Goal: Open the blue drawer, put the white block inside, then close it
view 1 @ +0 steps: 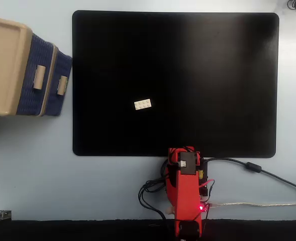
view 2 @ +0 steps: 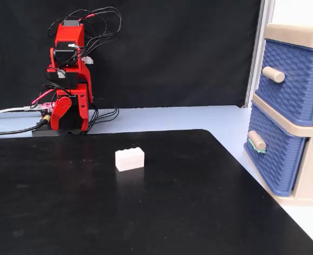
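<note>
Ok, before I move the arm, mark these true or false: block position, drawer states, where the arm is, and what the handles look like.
1. The white block lies on the black mat, apart from the drawers. True.
2. The white block is already inside a drawer. False: it sits in the open on the mat.
3. Both blue drawers, upper and lower, look closed. True.
4. The red arm is reaching over the block. False: it is folded at its base, off the mat's edge.
5. Each drawer front carries a beige handle. True.
6. The gripper holds the block. False: nothing touches the block; whether the gripper is open cannot be told.
</note>
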Tool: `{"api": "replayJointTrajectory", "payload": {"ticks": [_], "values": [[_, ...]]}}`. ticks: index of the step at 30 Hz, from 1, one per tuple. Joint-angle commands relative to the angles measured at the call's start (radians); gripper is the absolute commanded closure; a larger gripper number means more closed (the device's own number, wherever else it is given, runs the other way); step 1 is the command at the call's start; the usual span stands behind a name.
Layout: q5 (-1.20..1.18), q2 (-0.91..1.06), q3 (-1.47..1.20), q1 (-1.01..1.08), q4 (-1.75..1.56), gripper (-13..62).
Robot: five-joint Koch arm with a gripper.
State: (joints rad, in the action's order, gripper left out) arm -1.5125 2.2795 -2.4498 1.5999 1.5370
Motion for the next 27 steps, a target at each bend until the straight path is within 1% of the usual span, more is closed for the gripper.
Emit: {"api": "replayJointTrajectory", "payload": {"ticks": [1,12,14,19,21,23,25,27], "values": [[-0.012,0.071,-0.012,0.017,0.123,14.9],[-0.015,0.071,0.012,0.017,0.126,15.1],[-0.017,0.071,0.121,0.015,0.146,15.3],[-0.023,0.049,0.502,-0.025,0.143,15.6],[-0.044,0.023,0.614,-0.071,0.097,15.6],[-0.115,0.012,0.681,-0.152,0.021,15.6],[-0.264,-0.002,0.692,-0.291,-0.089,15.6],[-0.482,-0.043,0.689,-0.462,-0.247,15.7]]}}
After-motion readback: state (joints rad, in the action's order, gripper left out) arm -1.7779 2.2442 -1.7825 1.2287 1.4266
